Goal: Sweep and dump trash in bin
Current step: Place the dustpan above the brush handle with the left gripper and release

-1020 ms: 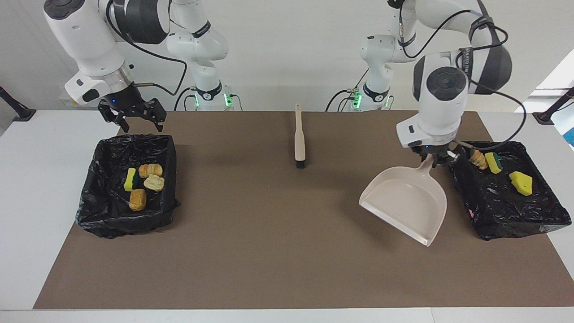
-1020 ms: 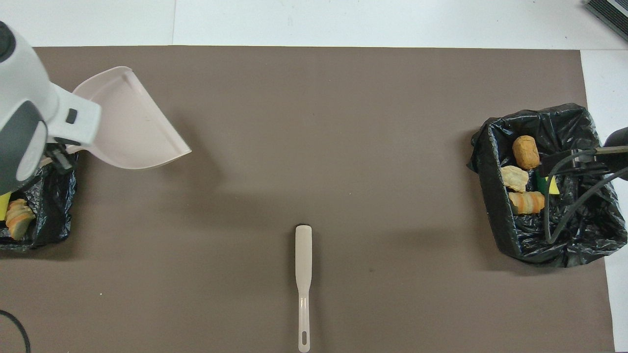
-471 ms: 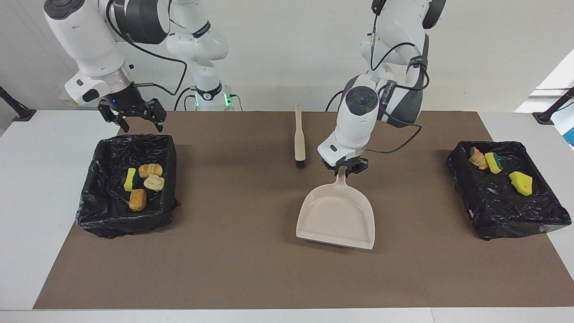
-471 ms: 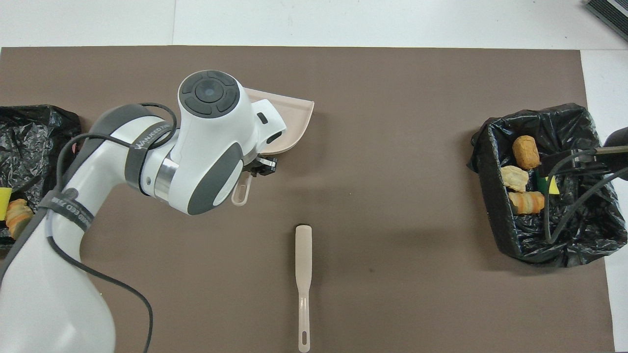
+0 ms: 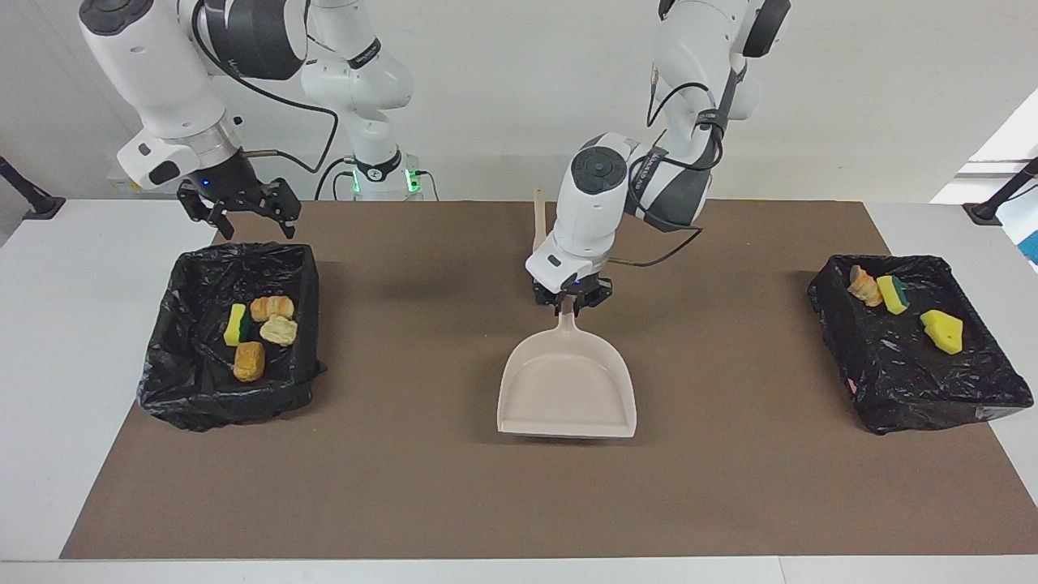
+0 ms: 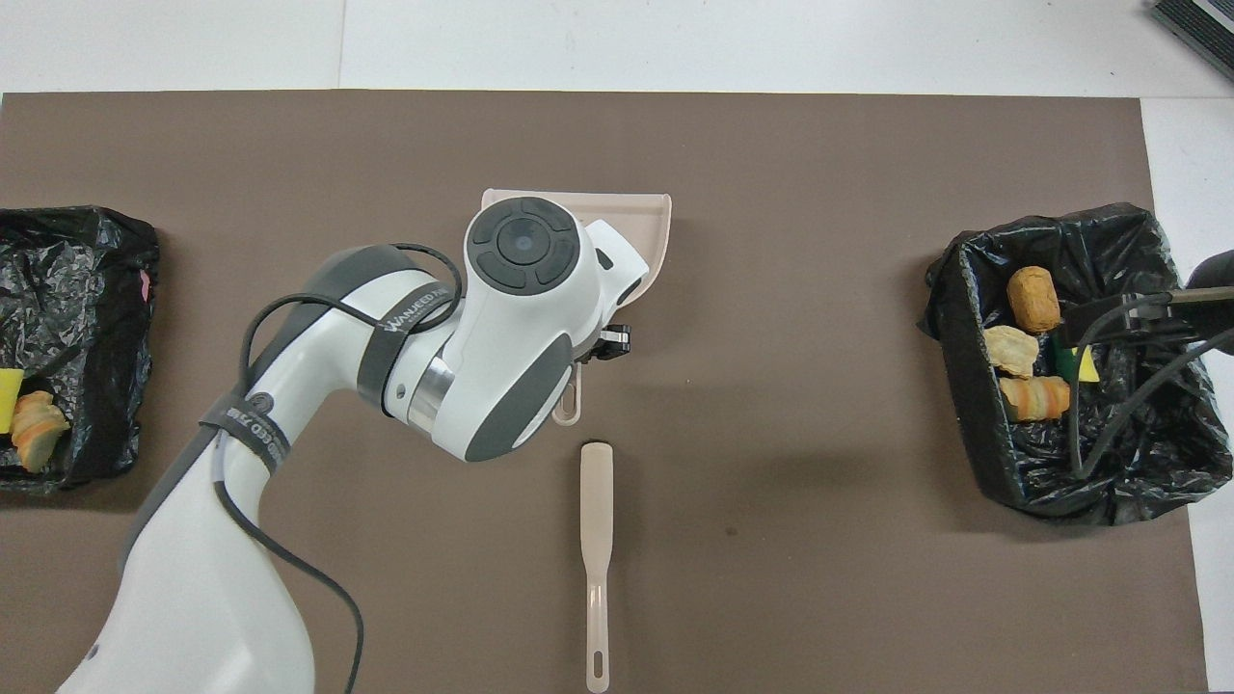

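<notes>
Dustpan (image 5: 568, 388) in hand, the left gripper (image 5: 572, 297) hangs over the middle of the brown mat (image 5: 422, 487), jaws clamped on the handle so the empty pan points away from the robots, its mouth low at the mat, apparently to be set down. Just robot-side of the jaws lies the brush (image 6: 597, 540), untouched. Trash (image 5: 258, 331) already sits in two black-lined bins: four scraps in the bin (image 5: 166, 357) below the right gripper (image 5: 240, 212), three more (image 5: 900, 307) in the bin (image 5: 916, 389) at the left arm's end, well clear of the clamped jaws. The right gripper waits above its bin, jaws spread wide and empty. No scraps show on the mat, so the sweeping looks done.
</notes>
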Robot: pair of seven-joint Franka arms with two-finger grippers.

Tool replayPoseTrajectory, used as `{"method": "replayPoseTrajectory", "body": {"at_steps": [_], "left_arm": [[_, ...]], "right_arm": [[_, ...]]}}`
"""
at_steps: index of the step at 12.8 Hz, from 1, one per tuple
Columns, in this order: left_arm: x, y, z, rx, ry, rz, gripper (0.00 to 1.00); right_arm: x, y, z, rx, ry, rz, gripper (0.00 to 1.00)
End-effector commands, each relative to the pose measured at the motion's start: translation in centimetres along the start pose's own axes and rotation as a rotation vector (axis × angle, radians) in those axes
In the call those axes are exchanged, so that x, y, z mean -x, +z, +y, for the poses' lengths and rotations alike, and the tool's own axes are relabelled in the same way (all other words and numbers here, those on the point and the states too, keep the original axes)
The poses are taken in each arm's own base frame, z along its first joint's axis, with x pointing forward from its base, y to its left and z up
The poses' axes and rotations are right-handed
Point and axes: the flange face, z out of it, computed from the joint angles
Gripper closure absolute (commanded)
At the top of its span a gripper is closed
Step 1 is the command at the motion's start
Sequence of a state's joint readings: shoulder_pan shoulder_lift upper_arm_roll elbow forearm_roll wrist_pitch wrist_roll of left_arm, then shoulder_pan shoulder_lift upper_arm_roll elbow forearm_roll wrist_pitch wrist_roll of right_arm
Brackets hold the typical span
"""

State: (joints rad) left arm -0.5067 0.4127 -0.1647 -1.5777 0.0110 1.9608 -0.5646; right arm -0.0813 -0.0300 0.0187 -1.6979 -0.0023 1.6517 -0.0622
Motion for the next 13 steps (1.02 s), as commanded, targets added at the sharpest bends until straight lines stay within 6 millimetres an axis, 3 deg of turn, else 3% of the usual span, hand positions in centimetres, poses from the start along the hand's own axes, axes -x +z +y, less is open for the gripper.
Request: {"method": "replayPoseTrajectory", "body": {"at_steps": [1, 2, 4, 6, 7, 8, 11, 13], "left_arm": [[-0.1, 3.2, 1.6, 0.005, -0.043, -0.011, 1.00], [-0.2, 3.1, 1.6, 0.008, -0.040, -0.007, 0.81], [-0.2, 3.3, 1.6, 0.005, -0.039, -0.006, 0.00], [-0.4, 2.3, 0.9, -0.001, -0.045, 0.003, 0.00], [-0.7, 1.0, -0.1, 0.001, -0.052, 0.015, 0.00], [-1.0, -1.8, -1.6, 0.013, -0.072, 0.048, 0.00], [-2.1, -7.5, -7.9, 0.015, -0.091, 0.080, 0.00], [-1.8, -12.9, -12.8, 0.015, -0.056, 0.123, 0.00]], "right_arm": [[0.4, -0.1, 0.0, -0.018, 0.020, 0.017, 0.00], [0.4, -0.1, -0.1, -0.018, 0.018, 0.017, 0.00], [0.4, -0.1, -0.1, -0.018, 0.018, 0.017, 0.00], [0.4, -0.1, 0.0, -0.018, 0.020, 0.017, 0.00], [0.4, -0.1, 0.0, -0.018, 0.020, 0.017, 0.00], [0.4, -0.1, -0.1, -0.018, 0.018, 0.017, 0.00], [0.4, -0.1, 0.0, -0.018, 0.020, 0.017, 0.00], [0.4, -0.1, -0.1, -0.018, 0.018, 0.017, 0.00]]}}
